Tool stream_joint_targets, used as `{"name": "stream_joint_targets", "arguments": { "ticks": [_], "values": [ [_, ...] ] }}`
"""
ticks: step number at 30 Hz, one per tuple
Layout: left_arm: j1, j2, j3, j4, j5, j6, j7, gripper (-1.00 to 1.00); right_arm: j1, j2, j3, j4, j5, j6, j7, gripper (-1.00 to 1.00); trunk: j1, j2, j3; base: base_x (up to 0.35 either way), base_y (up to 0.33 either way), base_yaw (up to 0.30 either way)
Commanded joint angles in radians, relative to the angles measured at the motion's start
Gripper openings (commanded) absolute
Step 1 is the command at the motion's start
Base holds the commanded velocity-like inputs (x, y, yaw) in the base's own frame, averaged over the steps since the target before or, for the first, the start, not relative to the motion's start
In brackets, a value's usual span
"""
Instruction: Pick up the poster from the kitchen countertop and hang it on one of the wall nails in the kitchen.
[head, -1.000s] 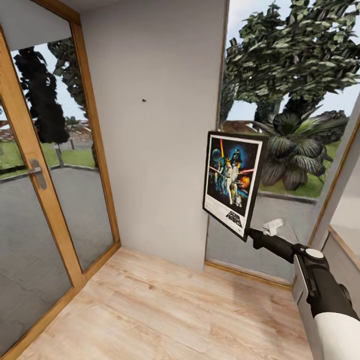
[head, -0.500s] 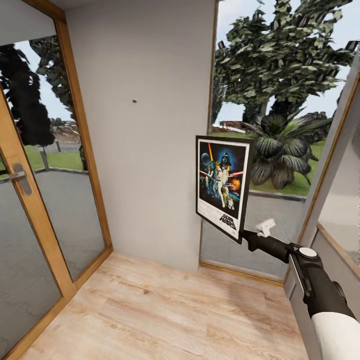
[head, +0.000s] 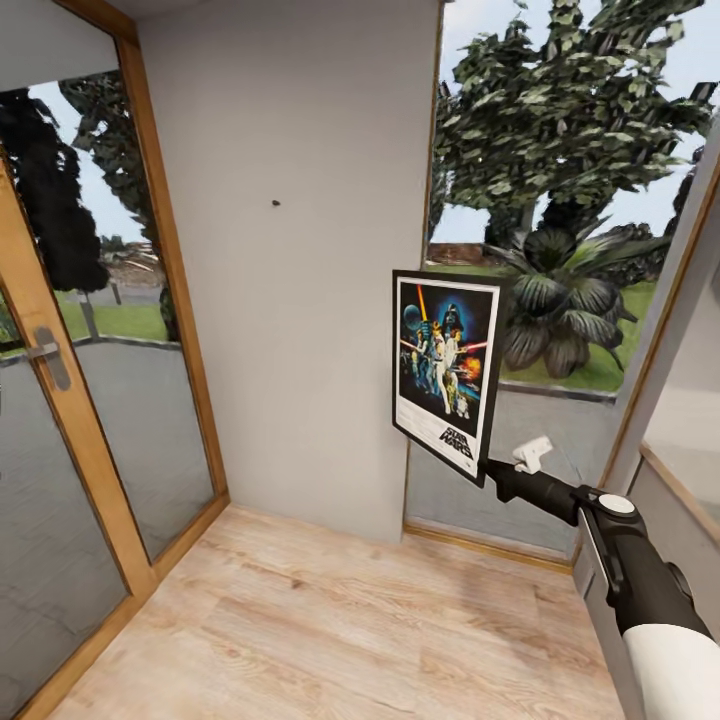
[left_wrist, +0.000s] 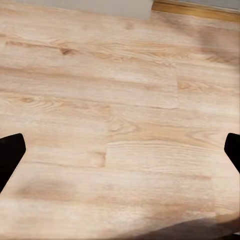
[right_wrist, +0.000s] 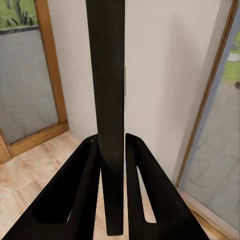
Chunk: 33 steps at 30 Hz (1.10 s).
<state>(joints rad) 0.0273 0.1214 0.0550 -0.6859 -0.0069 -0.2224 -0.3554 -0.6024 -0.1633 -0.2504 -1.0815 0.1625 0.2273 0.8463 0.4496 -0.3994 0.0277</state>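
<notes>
Since half a second ago almost nothing has shifted: the framed picture sits at the same spot right of centre in the head view, and the dark speck on the wall has slid only slightly to the right, which reads as a small camera turn.

Right gripper (right_wrist: 114, 200) is clamped on the poster, its two black fingers (right_wrist: 75, 195) pressing either side of the thin black edge that runs up the middle of the right wrist view. In the head view the black forearm reaches up from the lower right corner, and the upright rectangular Star Wars poster with thin black frame and white inner border (head: 446, 370) is held at its lower right corner, raised in the air and slightly tilted, in front of the tall glass window with trees (head: 570, 200) beyond.

Left of the poster stands the plain pale grey wall panel (head: 300, 300), with the tiny dark wall nail (head: 276, 205) in its upper part, well apart from the poster's top edge.

Left gripper (left_wrist: 120, 150) hangs over the light wood plank floor (left_wrist: 120, 100), its black fingertips (left_wrist: 10, 152) spread wide at opposite edges of the left wrist view, holding nothing.

Further left in the head view is a glass door with wooden frame and grey handle (head: 50, 355).
</notes>
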Motion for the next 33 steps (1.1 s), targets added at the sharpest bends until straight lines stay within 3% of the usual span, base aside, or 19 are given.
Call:
{"name": "stream_joint_targets", "arguments": {
  "ticks": [1,17,33],
  "values": [
    [0.000,0.000,0.003,0.000,-0.001,-0.001,-0.006,1.00,0.000,0.001,-0.003,-0.001,0.002,0.009,0.007,-1.00,0.000,-0.001,0.000,0.000,0.280,0.000],
    [0.000,0.000,0.003,-0.001,-0.001,0.000,-0.007,1.00,0.000,0.001,-0.002,-0.001,0.002,0.009,0.009,-1.00,0.000,-0.001,0.000,0.017,0.290,-0.014],
    [0.000,0.000,0.003,0.000,-0.001,0.002,-0.007,1.00,0.000,0.001,0.002,-0.001,0.002,0.010,0.011,-1.00,0.000,-0.001,0.002,0.104,0.186,-0.259]
  ]
}}
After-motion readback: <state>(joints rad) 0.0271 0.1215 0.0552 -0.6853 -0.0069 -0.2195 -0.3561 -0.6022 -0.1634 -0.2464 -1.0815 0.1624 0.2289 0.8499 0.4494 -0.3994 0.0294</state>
